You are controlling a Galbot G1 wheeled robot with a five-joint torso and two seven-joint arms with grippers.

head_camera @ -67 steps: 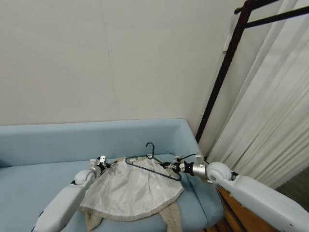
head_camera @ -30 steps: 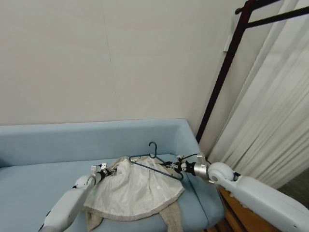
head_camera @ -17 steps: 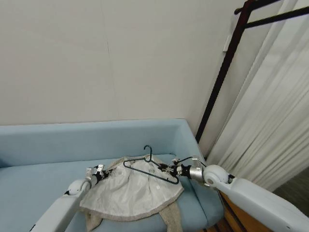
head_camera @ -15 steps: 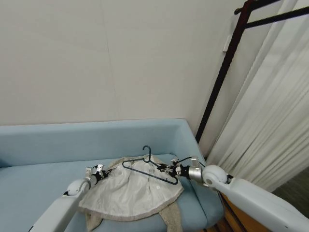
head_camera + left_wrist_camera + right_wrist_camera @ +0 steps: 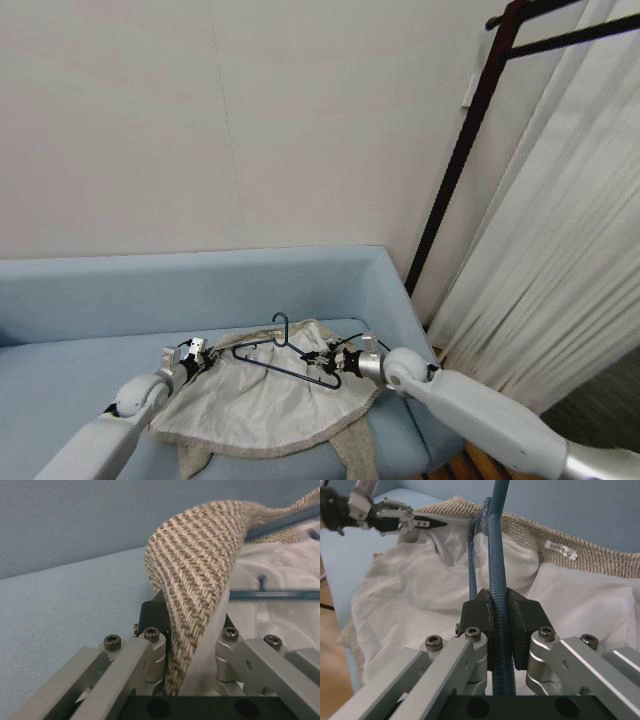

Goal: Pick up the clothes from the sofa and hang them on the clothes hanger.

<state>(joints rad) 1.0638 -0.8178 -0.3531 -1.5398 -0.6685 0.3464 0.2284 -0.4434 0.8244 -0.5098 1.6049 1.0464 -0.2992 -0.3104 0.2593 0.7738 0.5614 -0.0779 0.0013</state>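
A beige knit garment (image 5: 262, 400) with a white lining lies spread on the light blue sofa (image 5: 90, 300). My left gripper (image 5: 196, 355) is shut on the garment's knit edge (image 5: 200, 575) at its far left corner, the fabric pinched between the pads. My right gripper (image 5: 326, 361) is shut on the upper right arm of a dark blue hanger (image 5: 283, 353), which slants over the garment's upper part. In the right wrist view the hanger bar (image 5: 498, 605) runs between the black pads, over the white lining (image 5: 415, 600), with the left gripper (image 5: 385, 517) beyond it.
A dark clothes rack post (image 5: 468, 140) rises at the right end of the sofa, with its top rails (image 5: 570, 35) high up. White curtains (image 5: 560, 250) hang to the right. The sofa backrest (image 5: 200, 285) stands behind the garment.
My right gripper has carried the hanger leftward across the garment. My left gripper has shifted a little left and closed on the knit edge.
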